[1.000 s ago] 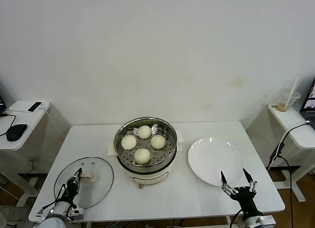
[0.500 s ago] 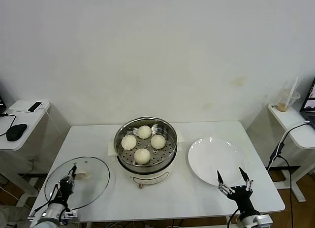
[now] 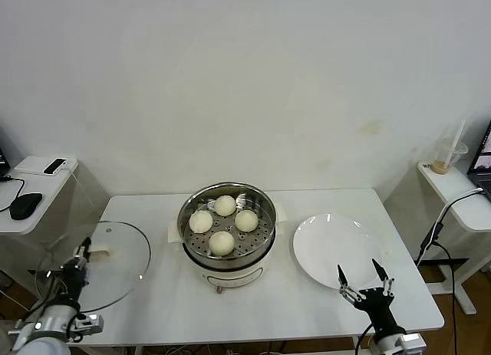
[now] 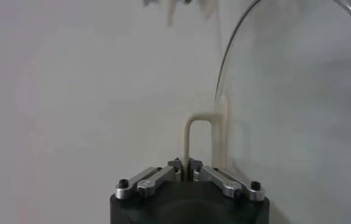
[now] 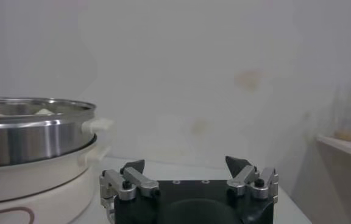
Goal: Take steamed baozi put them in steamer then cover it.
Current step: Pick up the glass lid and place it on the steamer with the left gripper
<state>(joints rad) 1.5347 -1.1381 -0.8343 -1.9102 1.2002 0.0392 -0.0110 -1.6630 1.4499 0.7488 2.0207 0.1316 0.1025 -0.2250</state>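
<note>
White table (image 3: 307, 309), clear metal-rimmed cover (image 3: 115, 267)

Four steamed baozi (image 3: 223, 221) sit in the steamer (image 3: 227, 234); left gripper (image 3: 79, 258) holds the cover (image 3: 96, 265).

A white table (image 3: 322, 309) stands in front of a plain white wall (image 3: 245, 79). On its right part lies a flat white plate (image 3: 334, 249), with nothing on it. At the far left there is a small white side table (image 3: 31, 205); on it rest a black computer mouse (image 3: 25, 205) and, farther back, a small dark phone (image 3: 54, 166) on a white box. At the far right, another white side table (image 3: 453, 188) carries a clear plastic cup (image 3: 449, 157) with a straw and some brown drink. A black cable (image 3: 437, 225) hangs beside this table.
</note>
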